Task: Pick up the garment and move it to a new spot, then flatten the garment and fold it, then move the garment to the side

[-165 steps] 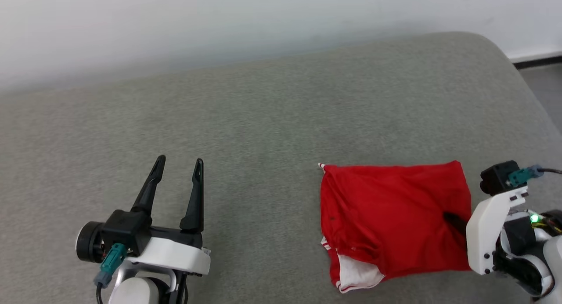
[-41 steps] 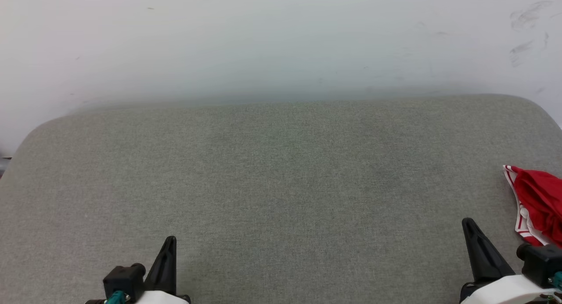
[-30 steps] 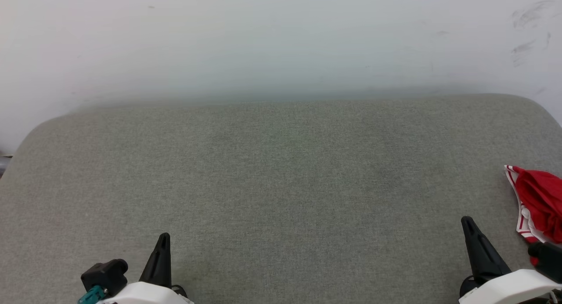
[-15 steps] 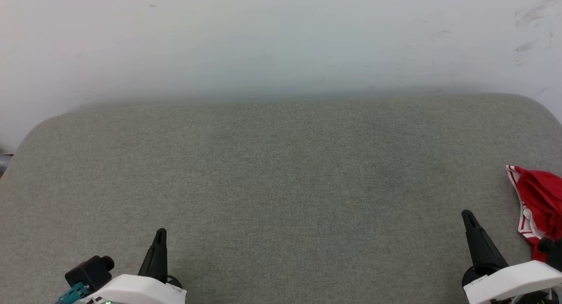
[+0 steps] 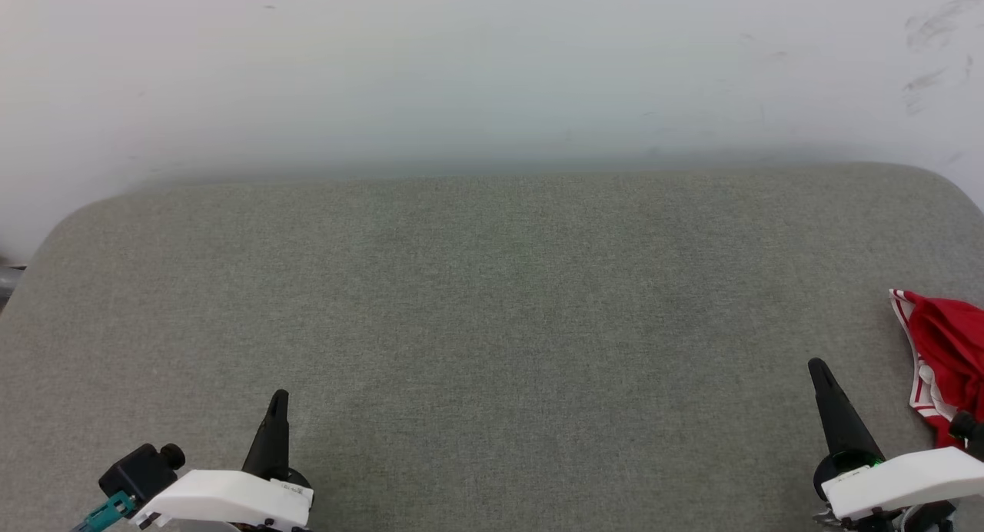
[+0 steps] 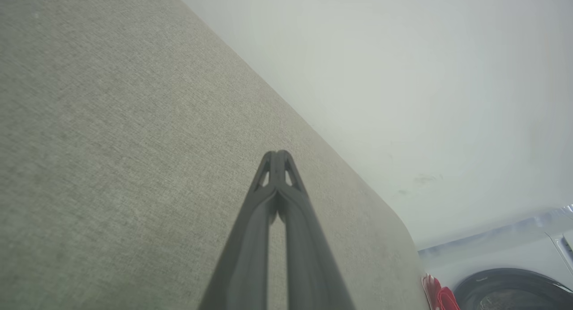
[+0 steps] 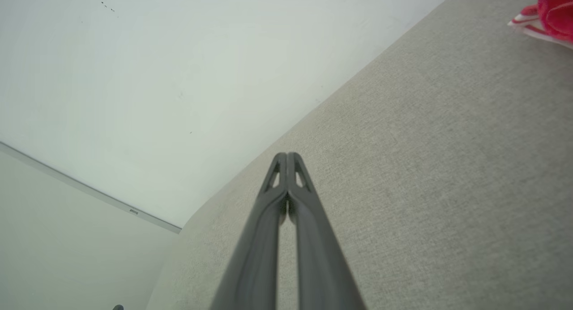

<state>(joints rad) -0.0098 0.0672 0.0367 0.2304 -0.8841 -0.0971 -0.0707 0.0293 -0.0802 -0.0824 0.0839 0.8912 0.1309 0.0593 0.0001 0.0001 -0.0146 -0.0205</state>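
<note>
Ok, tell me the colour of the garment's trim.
The trim is red-and-white striped; the head view shows it best.

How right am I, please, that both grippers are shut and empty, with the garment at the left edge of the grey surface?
Wrong edge: the garment lies at the right edge of the grey surface, as the head view shows. The left gripper and right gripper are shut and empty.
</note>
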